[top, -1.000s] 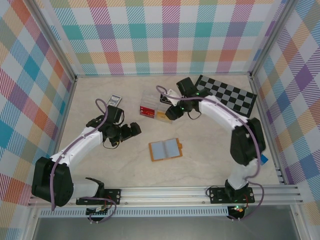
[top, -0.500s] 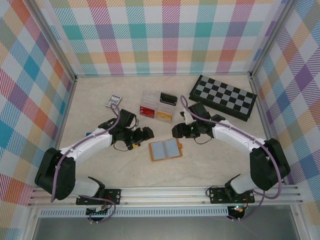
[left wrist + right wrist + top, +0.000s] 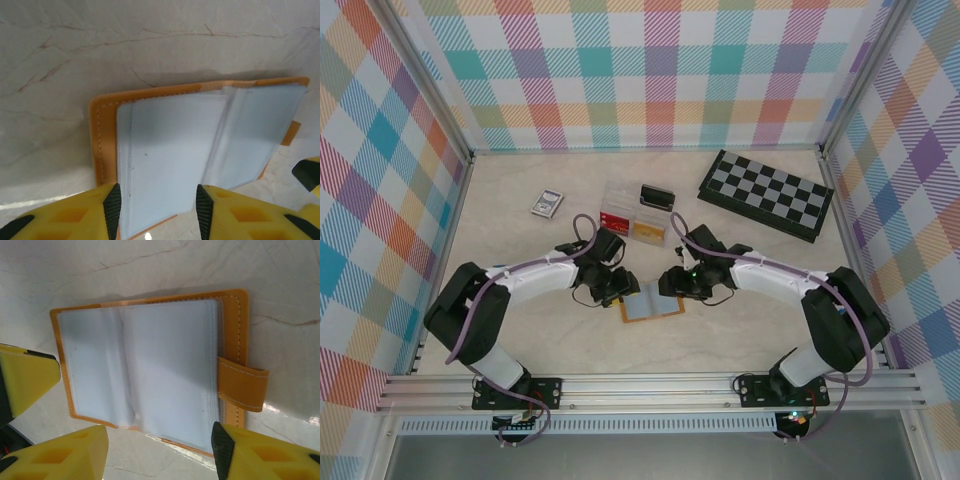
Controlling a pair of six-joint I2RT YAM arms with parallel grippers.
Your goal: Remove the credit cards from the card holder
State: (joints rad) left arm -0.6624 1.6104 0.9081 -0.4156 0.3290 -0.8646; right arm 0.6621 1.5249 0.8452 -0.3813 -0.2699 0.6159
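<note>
Left end effector (image 3: 611, 287) has come in over the card holder (image 3: 653, 300), its fingers apart above the left grey-blue panel; I cannot tell if they touch it. Right end effector (image 3: 672, 283) has left the far side of the table (image 3: 520, 330) and hangs spread wide over the strap (image 3: 240, 387) side. The holder lies open and flat, no card out yet. The approach seems finished and the grasp is next.

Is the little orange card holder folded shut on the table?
No, the card holder lies opened flat, with its grey-blue inner panels facing up and its strap sticking out at one side.
</note>
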